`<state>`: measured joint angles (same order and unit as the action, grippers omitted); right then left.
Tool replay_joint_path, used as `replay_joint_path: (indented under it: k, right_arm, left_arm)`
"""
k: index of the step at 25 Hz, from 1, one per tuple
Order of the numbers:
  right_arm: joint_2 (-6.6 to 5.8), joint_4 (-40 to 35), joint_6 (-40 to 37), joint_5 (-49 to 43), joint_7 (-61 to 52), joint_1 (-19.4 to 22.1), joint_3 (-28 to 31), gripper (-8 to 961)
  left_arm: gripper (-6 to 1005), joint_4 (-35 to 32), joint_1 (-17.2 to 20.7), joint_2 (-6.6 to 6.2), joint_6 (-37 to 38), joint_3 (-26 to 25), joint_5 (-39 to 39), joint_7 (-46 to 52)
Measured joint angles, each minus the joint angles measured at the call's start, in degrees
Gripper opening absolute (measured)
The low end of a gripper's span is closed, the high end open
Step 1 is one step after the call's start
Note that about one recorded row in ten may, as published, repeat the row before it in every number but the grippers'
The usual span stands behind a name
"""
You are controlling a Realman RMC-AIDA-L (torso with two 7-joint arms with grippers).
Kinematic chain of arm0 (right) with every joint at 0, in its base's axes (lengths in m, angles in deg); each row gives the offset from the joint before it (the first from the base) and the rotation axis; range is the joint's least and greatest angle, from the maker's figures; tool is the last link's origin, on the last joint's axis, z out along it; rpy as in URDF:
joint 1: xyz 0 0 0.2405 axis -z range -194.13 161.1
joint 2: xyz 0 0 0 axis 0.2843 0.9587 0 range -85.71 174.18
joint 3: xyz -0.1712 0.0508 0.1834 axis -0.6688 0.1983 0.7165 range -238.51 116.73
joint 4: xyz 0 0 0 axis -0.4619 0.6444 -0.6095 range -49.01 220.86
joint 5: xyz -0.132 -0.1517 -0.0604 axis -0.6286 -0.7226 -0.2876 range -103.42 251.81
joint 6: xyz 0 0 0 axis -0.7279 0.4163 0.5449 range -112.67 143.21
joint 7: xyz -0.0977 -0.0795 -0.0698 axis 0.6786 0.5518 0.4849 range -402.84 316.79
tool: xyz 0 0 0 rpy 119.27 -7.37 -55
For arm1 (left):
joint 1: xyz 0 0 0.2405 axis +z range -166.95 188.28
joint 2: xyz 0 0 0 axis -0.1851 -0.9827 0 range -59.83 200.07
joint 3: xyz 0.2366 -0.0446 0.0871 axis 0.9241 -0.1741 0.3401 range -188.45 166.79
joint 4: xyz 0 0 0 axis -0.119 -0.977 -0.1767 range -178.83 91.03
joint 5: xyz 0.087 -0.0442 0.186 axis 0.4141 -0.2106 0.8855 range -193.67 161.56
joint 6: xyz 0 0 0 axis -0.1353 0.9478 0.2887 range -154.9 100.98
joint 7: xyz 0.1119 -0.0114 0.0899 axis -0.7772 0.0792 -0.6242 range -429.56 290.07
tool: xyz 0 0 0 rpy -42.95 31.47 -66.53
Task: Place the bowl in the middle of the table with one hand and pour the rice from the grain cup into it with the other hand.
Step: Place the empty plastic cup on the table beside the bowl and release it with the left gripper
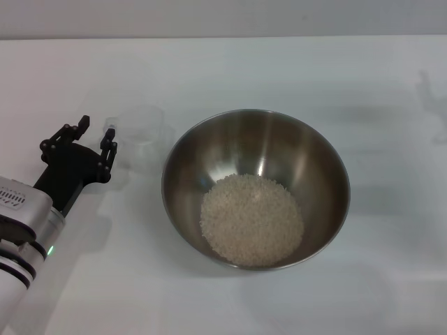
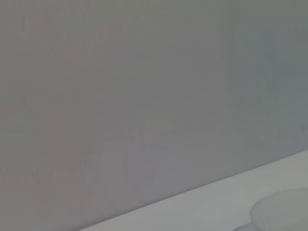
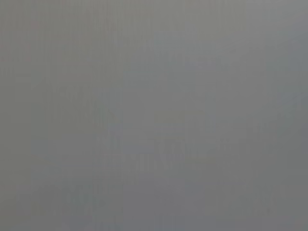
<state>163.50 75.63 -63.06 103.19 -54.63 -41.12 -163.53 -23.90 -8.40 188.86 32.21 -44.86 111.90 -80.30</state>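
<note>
The steel bowl [image 1: 255,187] stands near the middle of the white table [image 1: 293,70], with a pale heap of rice [image 1: 252,219] in its bottom. The clear grain cup [image 1: 141,135] stands upright and looks empty on the table just left of the bowl; in the left wrist view its rim [image 2: 284,211] shows faintly. My left gripper [image 1: 96,136] is open at the cup's left side, its fingertips beside the cup's handle with nothing held. The right gripper is out of view.
The table's far edge [image 1: 223,37] meets a grey wall. The left arm [image 1: 28,209] comes in from the lower left corner. The right wrist view shows only plain grey.
</note>
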Motion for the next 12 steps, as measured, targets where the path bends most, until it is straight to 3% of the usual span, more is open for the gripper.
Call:
replay_joint_path:
  k: [12]
  right_arm:
    - [0.0,0.4,0.0,0.0,0.3,-0.1,0.0,727]
  left_arm:
    - [436,-0.1,1.8,0.0,2.7,1.5,0.1,0.0]
